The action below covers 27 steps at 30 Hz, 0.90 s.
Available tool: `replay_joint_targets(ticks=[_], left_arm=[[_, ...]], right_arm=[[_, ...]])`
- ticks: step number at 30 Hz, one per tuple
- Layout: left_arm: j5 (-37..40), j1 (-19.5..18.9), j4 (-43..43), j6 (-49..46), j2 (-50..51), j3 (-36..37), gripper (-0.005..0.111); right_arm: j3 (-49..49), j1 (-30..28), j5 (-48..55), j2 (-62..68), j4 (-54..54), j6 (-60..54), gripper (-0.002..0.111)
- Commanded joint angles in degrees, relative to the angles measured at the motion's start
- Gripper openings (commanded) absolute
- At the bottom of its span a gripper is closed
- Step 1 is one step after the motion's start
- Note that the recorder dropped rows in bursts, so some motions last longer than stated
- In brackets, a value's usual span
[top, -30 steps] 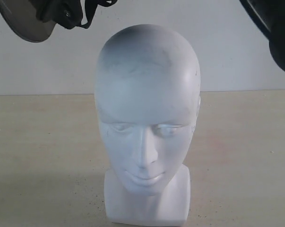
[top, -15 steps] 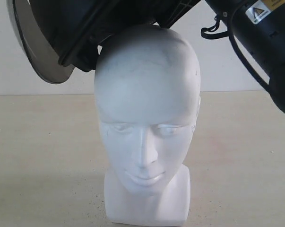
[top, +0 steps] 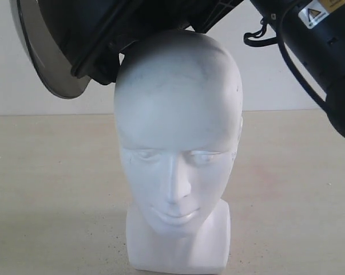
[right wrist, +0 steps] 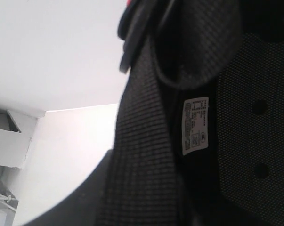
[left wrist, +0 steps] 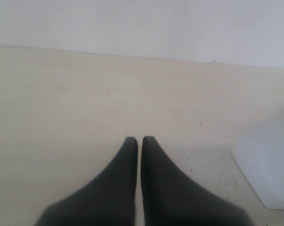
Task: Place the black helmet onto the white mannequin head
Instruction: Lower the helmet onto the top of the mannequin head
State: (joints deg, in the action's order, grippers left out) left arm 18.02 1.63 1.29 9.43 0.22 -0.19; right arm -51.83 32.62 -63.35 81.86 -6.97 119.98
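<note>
The white mannequin head point(top: 178, 143) stands upright on the table, face toward the exterior camera. The black helmet point(top: 132, 23) hangs tilted over its crown, its rim touching or just above the top left of the head, with the smoky visor point(top: 46, 63) sticking out at the upper left. My right arm point(top: 318, 46) reaches in from the upper right and carries the helmet. The right wrist view is filled by the helmet's padded lining point(right wrist: 255, 141), a woven strap point(right wrist: 146, 155) and a white label point(right wrist: 196, 125); the jaws themselves show as dark blurs at the bottom, on both sides of the strap. My left gripper point(left wrist: 139, 139) is shut and empty, low over the table beside the mannequin's base point(left wrist: 269, 165).
The beige table point(top: 52, 189) spreads on both sides of the head, with a plain white wall point(top: 275, 80) behind it. A loose black strap loop point(top: 258, 37) dangles near the right arm.
Over the last second the helmet came down from the top left onto the head's crown, with the right arm following into view. In the last half second it barely shifted.
</note>
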Motion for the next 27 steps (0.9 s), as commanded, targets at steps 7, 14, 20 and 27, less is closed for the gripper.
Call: replay_joint_targets(ticks=[7,14,20,27], left_arm=[[0.2,0.2,-0.2,-0.3,-0.2,0.2,0.004],[0.2,0.2,-0.2,-0.3,-0.2,0.2,0.004],[0.2,0.2,-0.2,-0.3,-0.2,0.2,0.004],[0.2,0.2,-0.2,-0.3,-0.2,0.2,0.004]], right_arm=[[5.1,-4.2,-6.6,-6.2,-0.6,0.2,0.0],[8.9,-4.7,-6.6,-7.2,-1.3,0.2,0.0],[10.5,-4.7,-6.6,-7.3,-1.8,0.2,0.0],[10.5,-4.7,-6.6,-7.3,-3.8,0.2,0.0]])
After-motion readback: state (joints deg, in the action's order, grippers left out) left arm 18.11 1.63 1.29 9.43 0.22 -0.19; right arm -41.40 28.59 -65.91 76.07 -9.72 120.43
